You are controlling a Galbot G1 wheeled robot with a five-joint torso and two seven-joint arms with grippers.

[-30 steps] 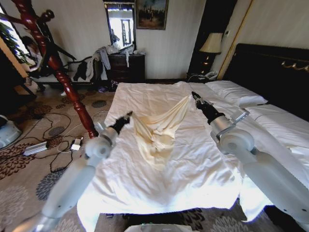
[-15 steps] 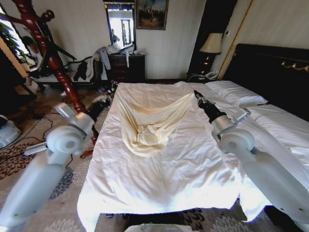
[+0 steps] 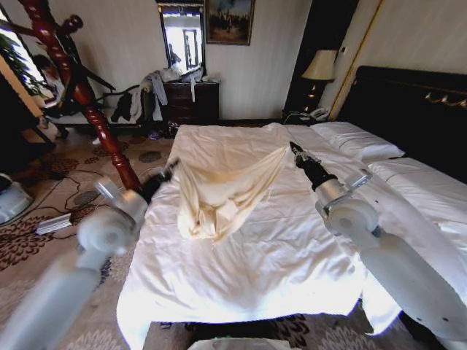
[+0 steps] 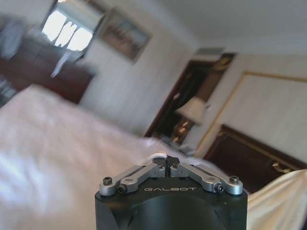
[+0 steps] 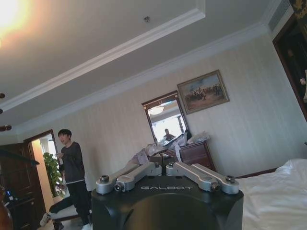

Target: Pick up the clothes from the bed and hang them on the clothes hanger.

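A: Head view first. Where is the garment?

B: The clothes (image 3: 219,193) hang stretched over the bed (image 3: 248,255), lifted at two corners. The left claw (image 3: 172,169) pinches one corner at the bed's left edge; the right claw (image 3: 294,149) pinches the other corner farther up the bed, towards the pillows (image 3: 357,140). The middle of the cloth sags in folds and its lower end touches the white duvet.

A: Anything else around?

B: A reddish wooden coat stand (image 3: 80,91) rises on the left, near the left arm (which is blurred). A dresser (image 3: 191,100) with a heap of grey clothing (image 3: 142,98) stands at the far wall.

A: Left wrist view?

B: The left claw (image 4: 168,158) has its fingers drawn together on a bit of pale cloth at the tips. More of the cream fabric (image 4: 276,203) shows at the frame's edge, the bed (image 4: 62,158) beyond.

A: Right wrist view?

B: The right claw (image 5: 164,164) has its linkages drawn in and tips together; the cloth itself I cannot make out there
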